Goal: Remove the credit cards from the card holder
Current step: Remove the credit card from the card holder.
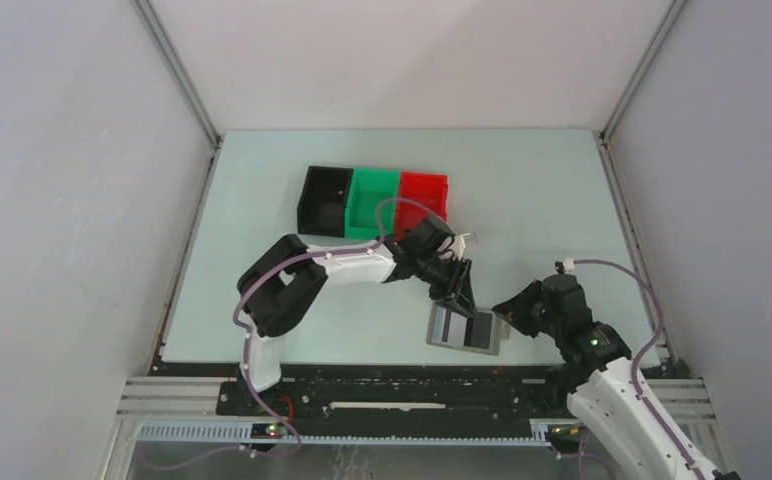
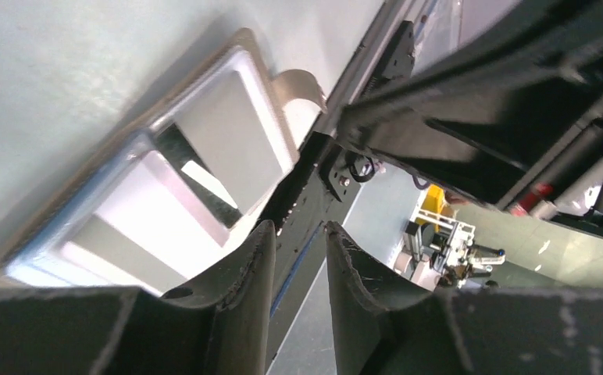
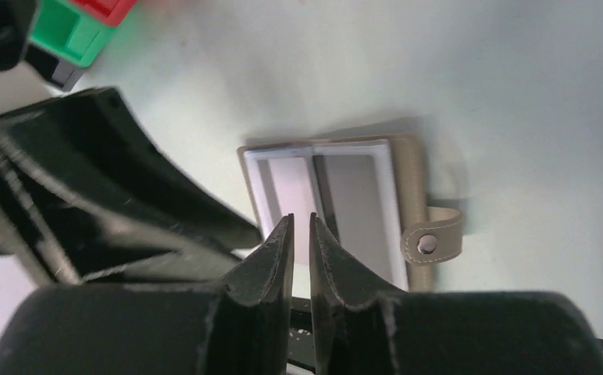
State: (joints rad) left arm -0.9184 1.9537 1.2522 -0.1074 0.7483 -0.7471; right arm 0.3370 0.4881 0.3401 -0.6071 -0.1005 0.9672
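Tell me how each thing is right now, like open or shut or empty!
card holder, open, flat on the table, tab unsnapped.
black bin, upright, looks empty.
green bin, upright, looks empty.
red bin, upright, looks empty.
left jaws, apart, nothing between.
right jaws, barely apart, nothing seen between.

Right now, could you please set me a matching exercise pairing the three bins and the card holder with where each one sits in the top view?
Things:
1. black bin
2. green bin
3. red bin
4. card holder

Places, in the top view:
A. middle of the row
B. lying open near the front edge
C. right end of the row
D. left end of the row

Pairs: 1-D, 2-A, 3-C, 4-B
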